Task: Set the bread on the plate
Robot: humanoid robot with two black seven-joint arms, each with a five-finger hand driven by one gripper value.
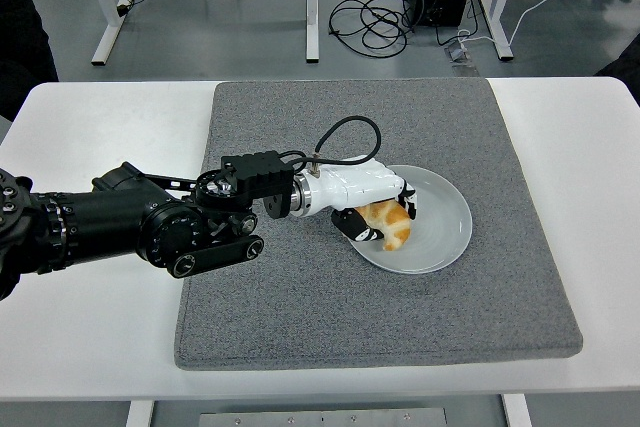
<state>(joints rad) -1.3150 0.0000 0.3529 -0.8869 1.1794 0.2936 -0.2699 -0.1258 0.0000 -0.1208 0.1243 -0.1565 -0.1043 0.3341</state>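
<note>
**Bread low over the plate's left side, release pending: risk of spill or plate shift**

Head view. We find the left hand (378,209) reaching in from nine o'clock, its fingers closed around the bread (387,223). The bread sits at the nine o'clock side of the white plate (448,219), low over the plate's surface; we cannot tell whether its lower end touches the plate. The plate rests on the grey mat (300,317), which lies on the white table (90,327). The right hand is not in view. A dark sleeve of a person shows at the upper left edge, well apart from the work.

Risks, in our judgement:

- The bread is near the plate's left rim, not its centre. If the fingers open here, it may tip outward and come to rest on the rim or roll onto the mat.
- The hand lies across the rim at nine o'clock. Pressing down, or pulling back low, could drag or tilt the plate.
- The bread is soft and irregular. It may cling to a finger on opening and be carried off the plate on retreat.
</note>
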